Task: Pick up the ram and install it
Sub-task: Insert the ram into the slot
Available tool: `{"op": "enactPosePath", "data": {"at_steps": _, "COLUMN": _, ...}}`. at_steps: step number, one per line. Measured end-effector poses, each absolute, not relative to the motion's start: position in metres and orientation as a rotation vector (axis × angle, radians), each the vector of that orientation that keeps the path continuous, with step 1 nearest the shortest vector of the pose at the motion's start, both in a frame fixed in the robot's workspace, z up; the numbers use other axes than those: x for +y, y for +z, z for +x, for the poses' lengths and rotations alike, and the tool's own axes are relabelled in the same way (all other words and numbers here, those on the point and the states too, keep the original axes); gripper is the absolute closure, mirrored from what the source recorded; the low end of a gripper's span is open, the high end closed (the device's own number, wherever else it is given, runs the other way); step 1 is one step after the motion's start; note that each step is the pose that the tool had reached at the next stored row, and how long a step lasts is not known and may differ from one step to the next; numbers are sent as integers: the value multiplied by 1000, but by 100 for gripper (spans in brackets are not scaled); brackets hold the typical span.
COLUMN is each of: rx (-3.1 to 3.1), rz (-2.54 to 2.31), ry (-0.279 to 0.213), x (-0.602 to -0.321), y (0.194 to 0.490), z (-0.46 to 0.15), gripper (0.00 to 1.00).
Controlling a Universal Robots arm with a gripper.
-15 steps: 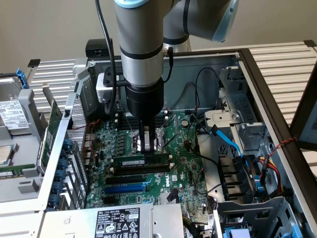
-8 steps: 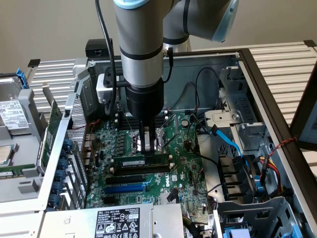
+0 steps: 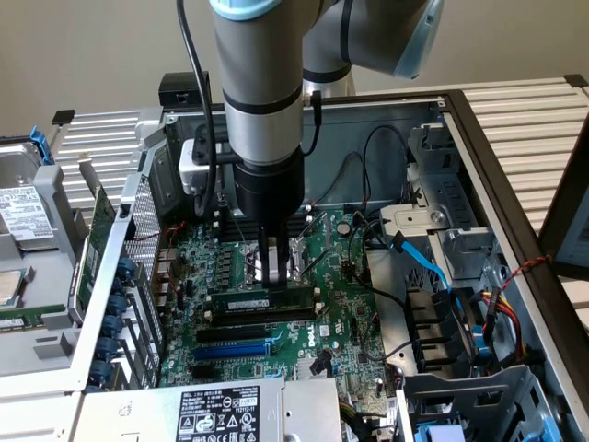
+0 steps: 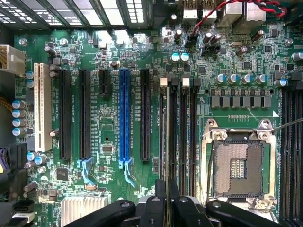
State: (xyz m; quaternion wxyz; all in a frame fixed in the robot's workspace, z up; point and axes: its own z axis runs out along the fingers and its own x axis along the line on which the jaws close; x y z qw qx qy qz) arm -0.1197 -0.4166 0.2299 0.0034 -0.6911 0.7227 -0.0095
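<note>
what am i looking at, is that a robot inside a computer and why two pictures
Yes. The grey column is a robot arm reaching into an open computer case. One picture comes from a camera off to the side, the other from a camera on the arm's wrist, looking down past its tool. Flat in the case lies the green motherboard, with black slots, a blue slot and an empty processor socket. The tool pinches the ram, a thin green memory stick with a white label, standing on edge at a black slot.
</note>
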Motion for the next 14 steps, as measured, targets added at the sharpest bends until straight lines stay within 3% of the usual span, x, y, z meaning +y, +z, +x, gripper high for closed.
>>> {"op": "enactPosePath", "data": {"at_steps": 14, "rx": 2264, "rz": -2165, "ry": -27, "x": -416, "y": 229, "z": -121, "gripper": 86}}
